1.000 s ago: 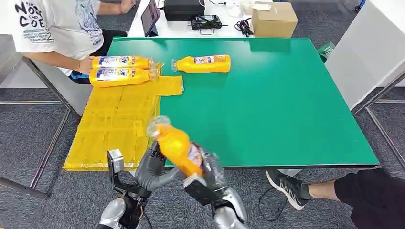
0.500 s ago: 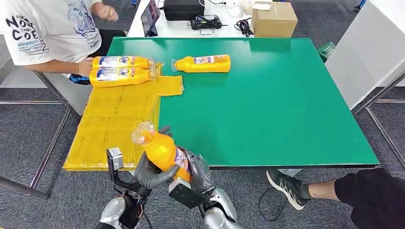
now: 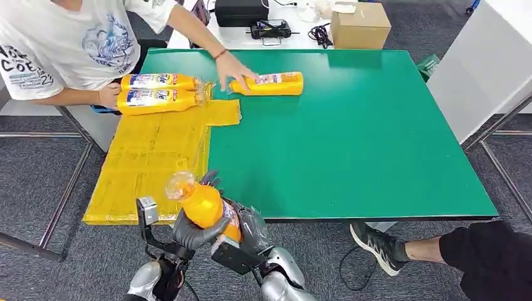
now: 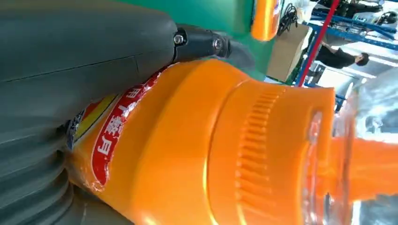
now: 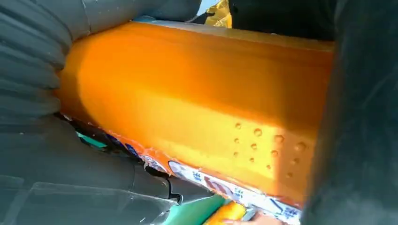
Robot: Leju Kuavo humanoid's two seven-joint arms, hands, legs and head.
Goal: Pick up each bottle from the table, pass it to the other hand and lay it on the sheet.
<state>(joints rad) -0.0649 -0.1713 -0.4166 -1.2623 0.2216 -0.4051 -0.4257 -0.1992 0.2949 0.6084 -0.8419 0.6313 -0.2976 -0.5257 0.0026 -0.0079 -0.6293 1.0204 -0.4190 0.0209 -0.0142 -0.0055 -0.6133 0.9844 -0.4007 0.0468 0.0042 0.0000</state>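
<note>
Two bottles (image 3: 157, 91) already lie on the sheet (image 3: 150, 166), a third (image 3: 207, 205) sits mid-handover — gripped by both the left hand (image 3: 191, 229) and right hand (image 3: 251, 229) — and a fourth (image 3: 270, 83) waits on the table (image 3: 351, 138).

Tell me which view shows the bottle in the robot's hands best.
Head view: the held bottle shows from clear cap to base, with left hand and right hand around it. Left wrist view shows its neck and label; right wrist view, its orange side.
</note>
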